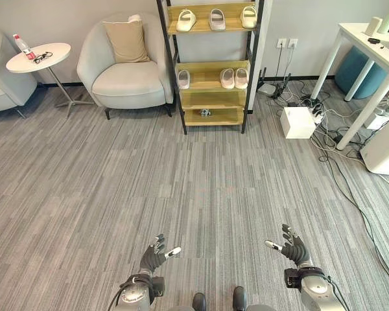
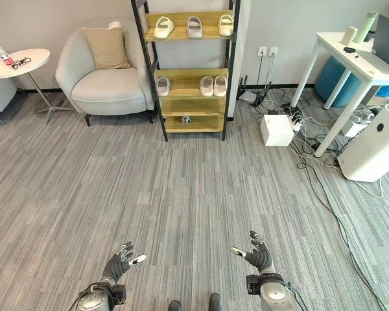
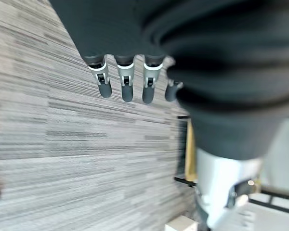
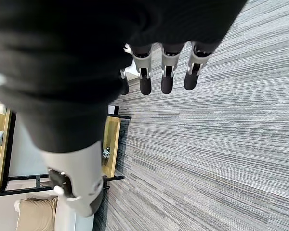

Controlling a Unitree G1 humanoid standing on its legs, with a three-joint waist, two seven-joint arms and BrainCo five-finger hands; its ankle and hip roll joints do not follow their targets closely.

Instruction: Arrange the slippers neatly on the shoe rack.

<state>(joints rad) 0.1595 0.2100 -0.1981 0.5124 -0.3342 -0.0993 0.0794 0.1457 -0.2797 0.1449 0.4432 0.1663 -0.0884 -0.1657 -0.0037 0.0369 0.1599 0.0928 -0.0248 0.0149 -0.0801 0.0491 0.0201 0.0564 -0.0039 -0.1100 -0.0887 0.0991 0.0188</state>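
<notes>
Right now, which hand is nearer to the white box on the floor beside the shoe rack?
The right hand. The white box sits far ahead and slightly to its right; the left hand is equally far back but much further to the left.

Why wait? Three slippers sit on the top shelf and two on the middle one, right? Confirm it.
Not quite: the middle shelf holds three slippers, one apart at its left and two together. The top shelf does hold three, as the left eye view shows.
</notes>
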